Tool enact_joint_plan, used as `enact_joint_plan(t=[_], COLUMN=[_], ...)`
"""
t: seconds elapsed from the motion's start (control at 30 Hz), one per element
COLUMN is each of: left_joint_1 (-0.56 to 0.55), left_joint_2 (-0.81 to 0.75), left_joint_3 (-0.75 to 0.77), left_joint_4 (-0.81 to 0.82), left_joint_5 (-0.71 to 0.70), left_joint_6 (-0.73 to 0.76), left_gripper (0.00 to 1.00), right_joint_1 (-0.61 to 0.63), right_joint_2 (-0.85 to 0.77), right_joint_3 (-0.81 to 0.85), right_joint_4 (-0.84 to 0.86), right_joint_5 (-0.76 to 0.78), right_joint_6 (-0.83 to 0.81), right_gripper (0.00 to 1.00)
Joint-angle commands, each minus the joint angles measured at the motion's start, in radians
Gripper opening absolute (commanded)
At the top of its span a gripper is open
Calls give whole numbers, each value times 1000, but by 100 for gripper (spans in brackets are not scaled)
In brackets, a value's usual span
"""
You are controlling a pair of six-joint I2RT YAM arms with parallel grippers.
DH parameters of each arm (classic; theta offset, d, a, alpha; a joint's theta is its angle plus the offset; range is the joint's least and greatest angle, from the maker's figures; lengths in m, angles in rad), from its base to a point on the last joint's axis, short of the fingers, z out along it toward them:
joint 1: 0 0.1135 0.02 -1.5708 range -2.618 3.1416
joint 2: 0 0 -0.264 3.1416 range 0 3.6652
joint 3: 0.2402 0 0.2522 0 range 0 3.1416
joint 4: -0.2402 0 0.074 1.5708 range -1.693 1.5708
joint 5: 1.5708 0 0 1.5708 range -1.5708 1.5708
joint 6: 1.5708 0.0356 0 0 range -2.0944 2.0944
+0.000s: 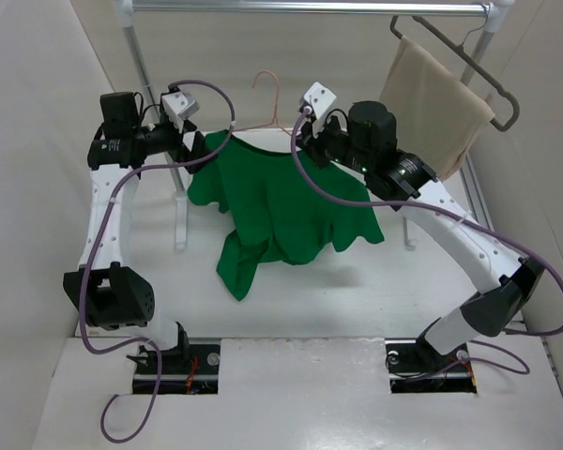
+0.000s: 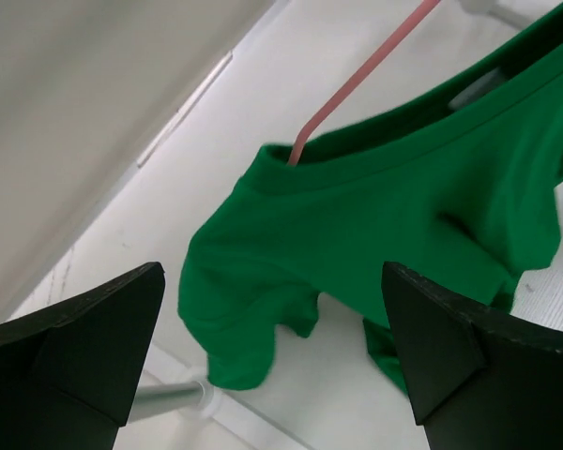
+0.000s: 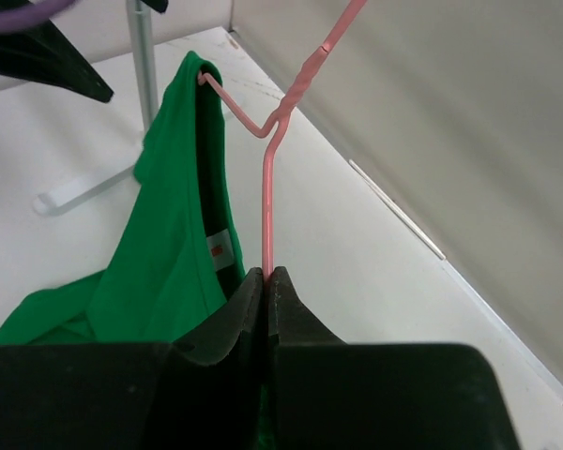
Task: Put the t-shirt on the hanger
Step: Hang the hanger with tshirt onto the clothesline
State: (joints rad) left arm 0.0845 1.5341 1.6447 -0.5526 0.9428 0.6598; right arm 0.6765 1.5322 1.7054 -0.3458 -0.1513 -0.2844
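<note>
In the top view the left hand (image 1: 195,144) sits at about 10 o'clock from the middle of the t-shirt (image 1: 281,197), just beside the shirt's shoulder on that side. Its jaws stand wide apart and grip nothing. In its own wrist view both black fingers (image 2: 94,347) frame the green cloth without touching it.

The t-shirt hangs on the hanger (image 3: 265,202) over the white surface (image 1: 357,300), in the middle of the scene between the two hands. The fabric bunches and droops lower toward 7 o'clock. The pink wire runs into the neck opening, and its far end is tucked inside the shoulder nearest the left hand. The hook rises at 12 o'clock above the collar.

The right hand (image 3: 266,276) is at about 1 o'clock from the shirt's middle. Its jaws are pressed together on the hanger's thin wire, just below the twisted neck.

Further right, at 2 o'clock in the scene, a beige cloth (image 1: 432,94) hangs below a metal rail (image 1: 310,7), well apart from the green shirt.
</note>
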Motion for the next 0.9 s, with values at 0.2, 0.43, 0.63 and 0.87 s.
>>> enact_joint_plan(t=[0.2,0.43,0.63,0.87], left_joint_1=[-5,-5,44,44], left_joint_2=[-42,-52,-94,-114], left_joint_3=[121,190,181,142], left_joint_4=[68,-384,-569,-578], left_joint_5=[82,65,164,240], left_joint_6=[-124,395,515,506], left_gripper=[100,100,100,100], right_joint_1=[86,242,317,327], right_joint_2=[-3,-23,57,346], right_joint_3=[100,197,344,725], right_joint_4=[174,240,290,341], right_joint_5=[177,435,544,613], right_joint_6=[-22,-182,-301,-439], right_gripper=[0,0,0,0])
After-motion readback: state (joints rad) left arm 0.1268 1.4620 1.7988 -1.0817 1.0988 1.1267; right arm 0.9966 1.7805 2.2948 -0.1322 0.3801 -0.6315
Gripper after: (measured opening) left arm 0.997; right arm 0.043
